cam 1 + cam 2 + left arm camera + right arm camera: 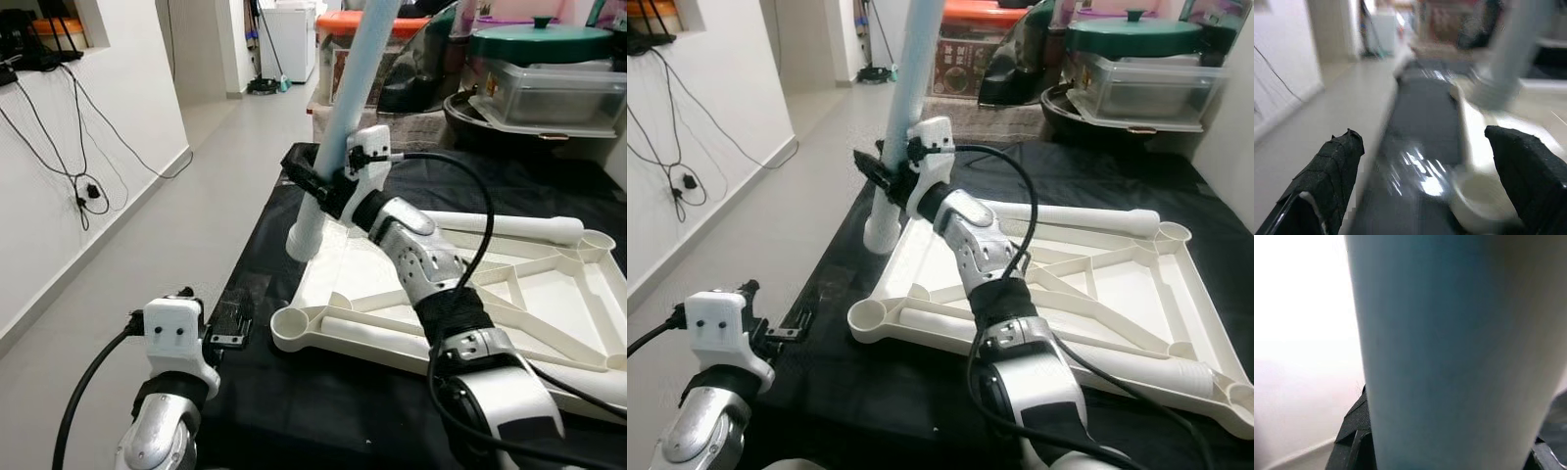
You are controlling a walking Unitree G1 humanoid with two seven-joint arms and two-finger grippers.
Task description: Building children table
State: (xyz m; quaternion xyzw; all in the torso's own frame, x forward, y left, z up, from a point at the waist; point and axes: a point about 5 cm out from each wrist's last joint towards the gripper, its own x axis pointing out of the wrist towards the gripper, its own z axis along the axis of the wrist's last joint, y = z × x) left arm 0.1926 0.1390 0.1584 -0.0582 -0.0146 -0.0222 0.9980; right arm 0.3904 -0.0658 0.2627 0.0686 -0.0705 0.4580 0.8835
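The right gripper [318,186] is closed around a pale blue table leg [345,108], its black fingers pinching the tube low on its length. The leg stands tilted, its white lower end hovering by the near-left corner socket of the white tabletop frame [549,294], which lies upside down on the black-covered worktop [265,245]. In the right wrist view the leg [1449,352] sits tight between the fingers. A second, white leg [509,225] lies flat along the frame's far edge. The left gripper [1435,176] hovers low beside the worktop's left edge, fingers [1327,176] spread wide apart and holding nothing. Storage boxes and a green-lidded pot [539,44] stand behind.
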